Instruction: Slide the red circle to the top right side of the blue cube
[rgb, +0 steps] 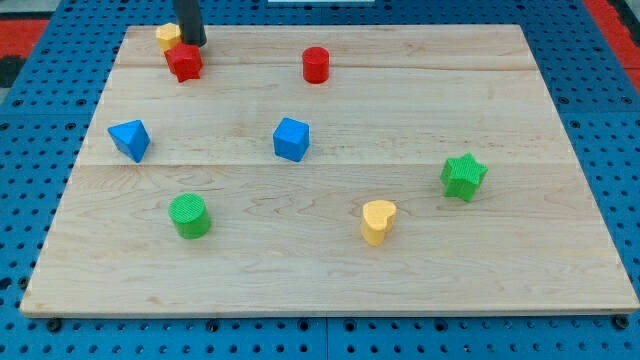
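Observation:
The red circle (316, 64) stands near the view's top, a little left of centre. The blue cube (291, 139) sits below it and slightly to the left, near the board's middle. My tip (192, 44) is at the view's top left, far left of the red circle, touching or nearly touching the top of a red star-shaped block (185, 63) and just right of a yellow block (167, 37).
A blue triangular block (130, 139) lies at the left. A green circle (189, 216) is at the lower left, a yellow heart (378, 221) at the lower middle, a green star (463, 176) at the right. The wooden board (520, 270) rests on a blue pegboard.

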